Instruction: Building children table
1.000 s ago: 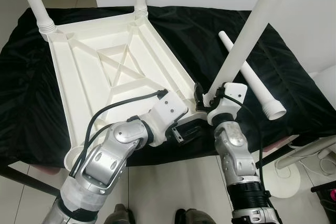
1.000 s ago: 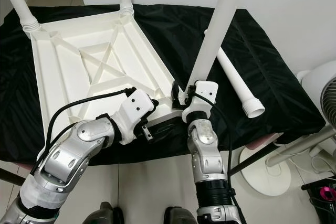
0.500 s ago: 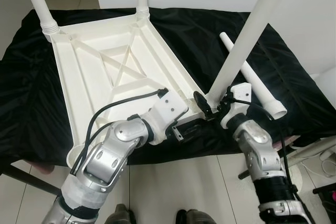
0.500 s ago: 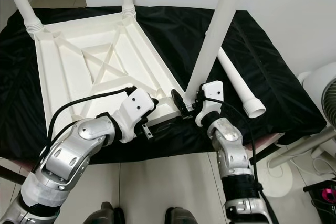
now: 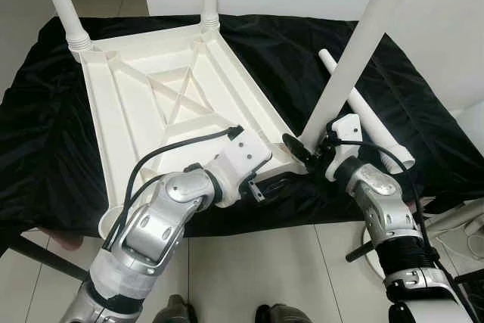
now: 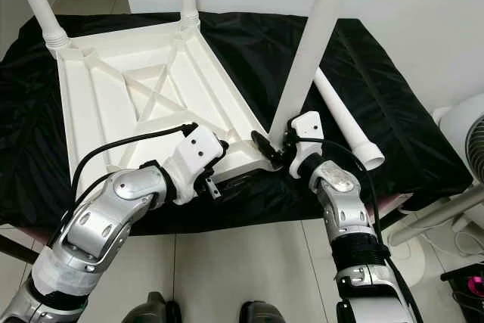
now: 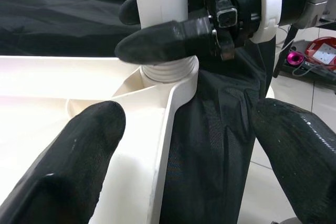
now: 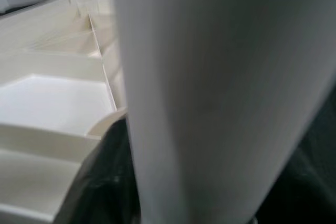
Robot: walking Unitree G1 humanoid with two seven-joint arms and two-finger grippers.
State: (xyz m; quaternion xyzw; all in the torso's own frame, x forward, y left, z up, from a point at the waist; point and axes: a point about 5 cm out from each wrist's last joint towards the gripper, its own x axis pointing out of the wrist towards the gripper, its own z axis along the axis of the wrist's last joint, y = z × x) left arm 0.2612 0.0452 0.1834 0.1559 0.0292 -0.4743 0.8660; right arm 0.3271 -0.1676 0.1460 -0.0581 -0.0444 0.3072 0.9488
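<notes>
A white plastic children's table (image 5: 128,119) lies upside down on a black cloth. Two legs stand in its far corners (image 5: 64,5). A third leg (image 5: 355,51) stands tilted in the near right corner socket (image 7: 168,74). My right gripper (image 5: 299,145) is shut on the base of that leg, one black finger (image 7: 163,40) in front of it and the other behind. My left gripper (image 5: 271,185) is open at the table's near edge, its fingers (image 7: 79,150) spread either side of that corner's rim. A loose fourth leg (image 5: 372,119) lies on the cloth to the right.
The black cloth (image 5: 45,149) covers a low platform that ends just in front of me. A white fan (image 6: 465,126) stands on the tiled floor at the right, with cables beside it. A pink object (image 7: 325,51) lies on the floor.
My right arm has swung from in front of the leg out to the right, turning around the base of the leg. The left arm has stayed put.
</notes>
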